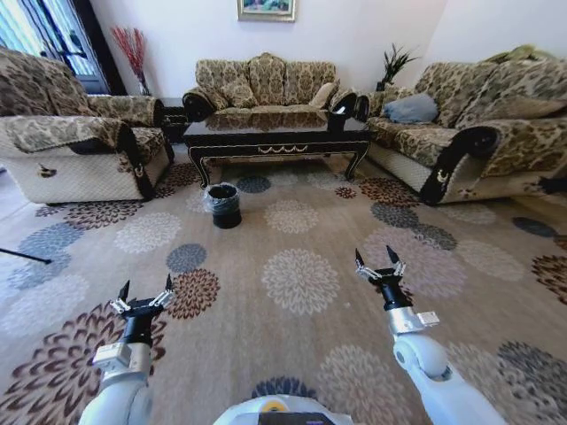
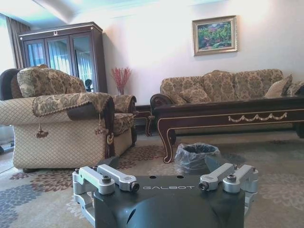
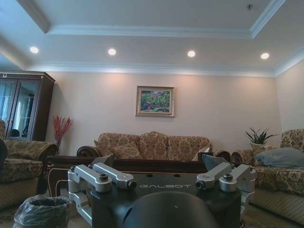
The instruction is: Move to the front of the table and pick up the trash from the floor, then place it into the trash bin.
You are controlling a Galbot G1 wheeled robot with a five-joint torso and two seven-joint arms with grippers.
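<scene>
The dark wood table (image 1: pixel 275 142) stands far ahead across the patterned carpet, in front of the back sofa. By its left front leg sits the black trash bin (image 1: pixel 223 204) with a plastic liner. My left gripper (image 1: pixel 146 290) and right gripper (image 1: pixel 379 261) hover open and empty over the carpet, well short of both. The left wrist view looks past the left gripper (image 2: pixel 159 164) at the trash bin (image 2: pixel 195 156) beside the table (image 2: pixel 228 114). Beyond the right gripper (image 3: pixel 158 161) I see the bin (image 3: pixel 42 211) and the table (image 3: pixel 142 165). The trash is out of view.
A floral armchair (image 1: pixel 71 146) flanks the table on the left, a sofa (image 1: pixel 478 133) on the right, another sofa (image 1: pixel 261 88) behind it. A thin dark rod (image 1: pixel 22 256) lies on the floor at far left. Open carpet (image 1: pixel 292 266) stretches between me and the table.
</scene>
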